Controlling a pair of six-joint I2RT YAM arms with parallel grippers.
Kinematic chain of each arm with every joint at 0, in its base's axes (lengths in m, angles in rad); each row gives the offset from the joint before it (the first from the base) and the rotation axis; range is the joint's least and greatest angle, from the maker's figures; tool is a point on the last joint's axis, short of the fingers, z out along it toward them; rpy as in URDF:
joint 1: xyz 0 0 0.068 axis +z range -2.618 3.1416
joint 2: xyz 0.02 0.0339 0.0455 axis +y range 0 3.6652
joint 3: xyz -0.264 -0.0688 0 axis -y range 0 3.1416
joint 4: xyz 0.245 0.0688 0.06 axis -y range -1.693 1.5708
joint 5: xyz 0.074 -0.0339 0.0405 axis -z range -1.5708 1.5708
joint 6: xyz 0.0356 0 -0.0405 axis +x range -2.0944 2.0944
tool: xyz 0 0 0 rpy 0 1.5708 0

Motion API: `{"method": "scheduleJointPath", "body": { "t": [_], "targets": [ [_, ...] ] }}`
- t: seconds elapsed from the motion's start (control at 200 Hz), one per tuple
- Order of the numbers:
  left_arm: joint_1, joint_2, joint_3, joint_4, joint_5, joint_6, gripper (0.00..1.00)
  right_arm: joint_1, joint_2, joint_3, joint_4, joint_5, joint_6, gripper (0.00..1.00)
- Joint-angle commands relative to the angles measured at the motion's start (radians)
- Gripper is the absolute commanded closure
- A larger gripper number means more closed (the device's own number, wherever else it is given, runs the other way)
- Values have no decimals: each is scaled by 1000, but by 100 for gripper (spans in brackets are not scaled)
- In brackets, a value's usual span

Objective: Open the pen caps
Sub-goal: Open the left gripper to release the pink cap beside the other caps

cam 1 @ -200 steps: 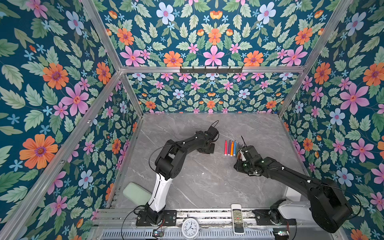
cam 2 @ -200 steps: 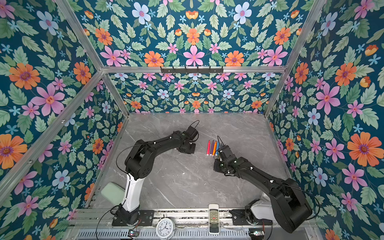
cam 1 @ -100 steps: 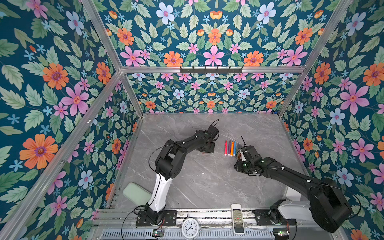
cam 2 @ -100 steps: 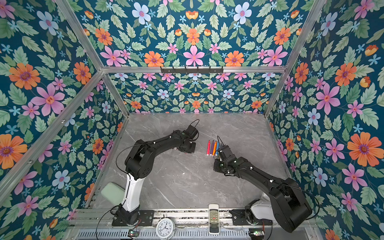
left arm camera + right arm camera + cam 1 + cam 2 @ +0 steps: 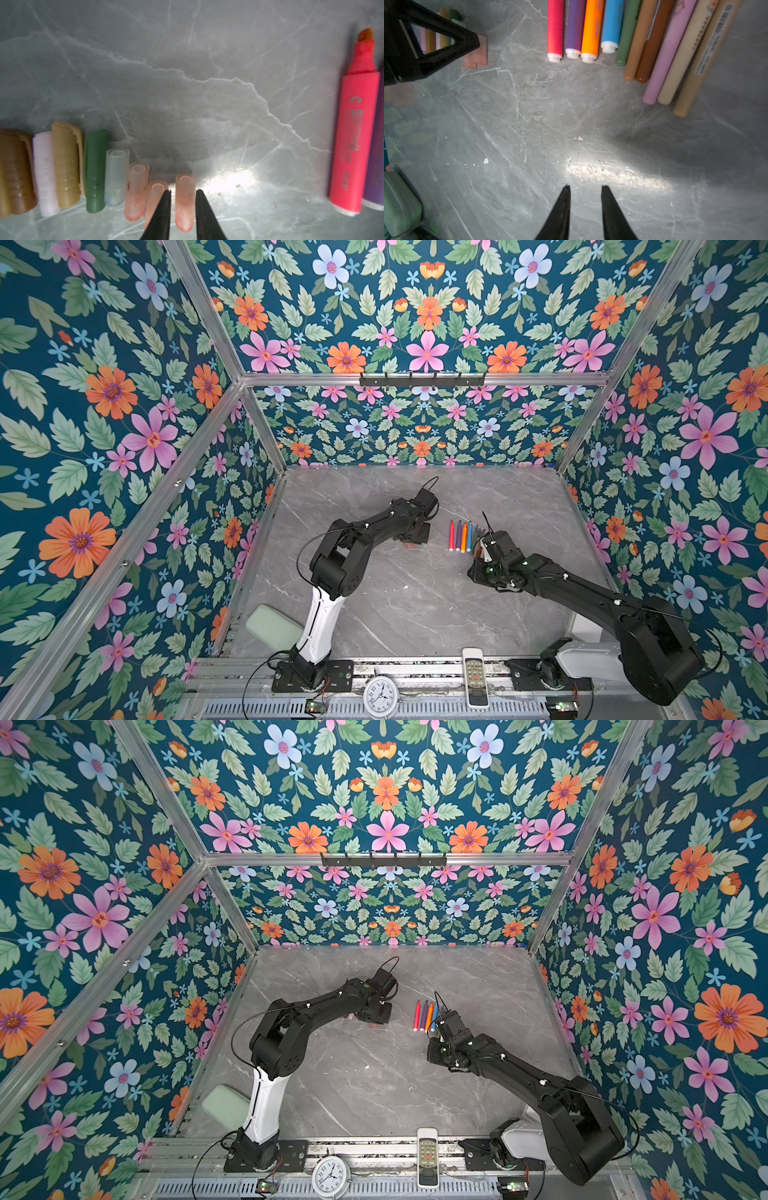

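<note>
Reddish cap point(image 5: 185, 209) lies loose, not squeezed, inside our left gripper point(image 5: 183, 190); our right gripper point(image 5: 586, 186) hangs empty, fingers apart.

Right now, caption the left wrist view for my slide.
Left claw straddling a reddish cap beside a row of loose caps, uncapped pink marker nearby.

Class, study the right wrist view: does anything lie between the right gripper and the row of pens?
Nothing visible does. Only bare table lies between the right gripper and the pens.
</note>
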Motion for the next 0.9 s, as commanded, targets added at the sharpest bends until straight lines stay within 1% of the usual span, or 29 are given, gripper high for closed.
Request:
{"method": "scheduleJointPath", "body": {
  "t": [0.0, 0.06, 0.16, 0.225, 0.445, 0.82, 0.895],
  "targets": [
    [-3, -22, 7, -20, -14, 12, 79, 1, -3, 1, 8, 5, 9, 72],
    [-10, -38, 9, -12, -3, 14, 82, 0, -2, 1, 8, 5, 9, 72],
    [-19, -52, 3, 27, 53, 17, 92, 0, 0, 2, 8, 3, 9, 72],
    [-23, -43, 7, 37, 77, 16, 96, 0, 2, 2, 8, 3, 9, 72],
    [-24, 4, 2, 32, 95, 4, 95, 1, -4, -1, 7, 4, 10, 72],
    [-23, 27, 10, 10, 22, 8, 90, 1, 0, 1, 7, 3, 11, 72],
    [-24, 31, 13, -3, 3, 9, 87, 0, 2, 2, 8, 3, 11, 72]
  ]
}}
